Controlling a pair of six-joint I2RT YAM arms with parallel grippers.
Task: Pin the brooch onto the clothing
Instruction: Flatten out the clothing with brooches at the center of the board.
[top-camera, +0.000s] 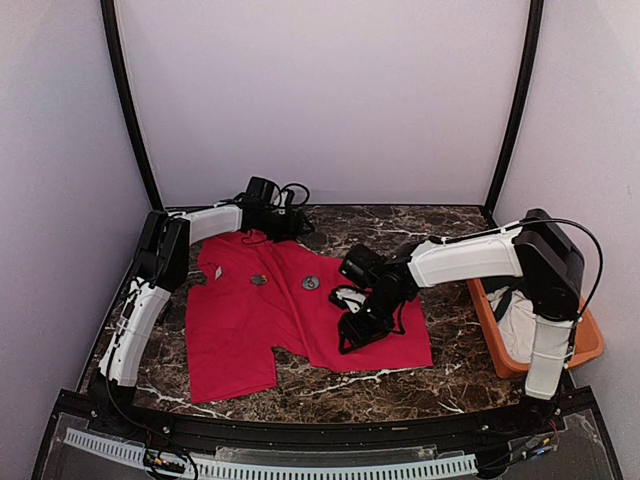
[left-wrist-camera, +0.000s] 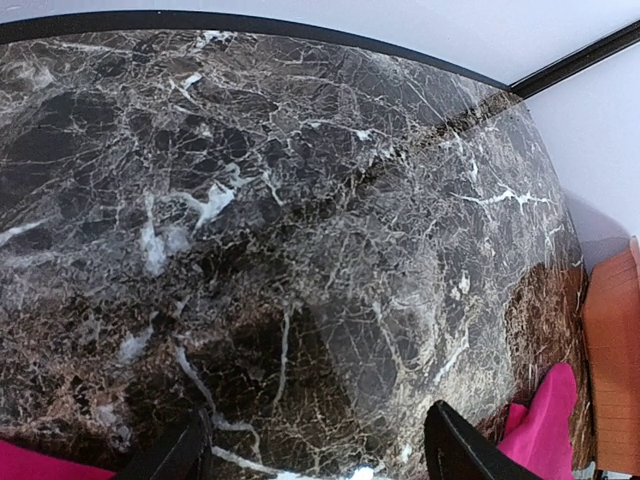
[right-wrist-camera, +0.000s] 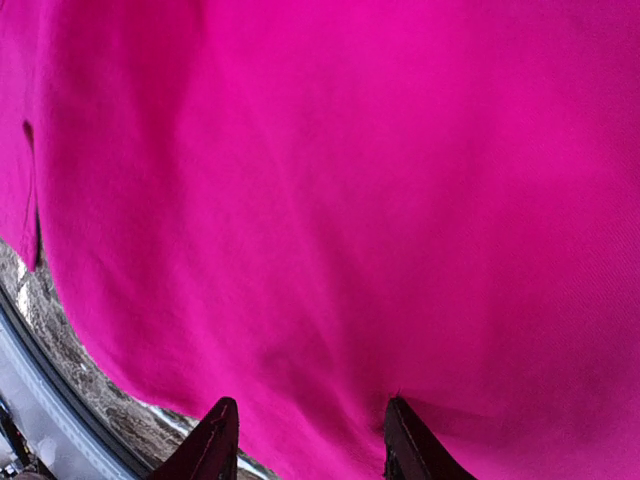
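Top view: I find the red T-shirt (top-camera: 300, 320) spread flat on the desk (top-camera: 440, 230). A round grey badge (top-camera: 259, 279) and a second badge (top-camera: 311, 283) lie on its chest. The left gripper (top-camera: 285, 222) sits just beyond the collar. The right gripper (top-camera: 352, 325) is over the shirt's right half.

Left wrist view: jaws spread, only bare marble between them.

Right wrist view: jaws spread above red fabric, pinching nothing.
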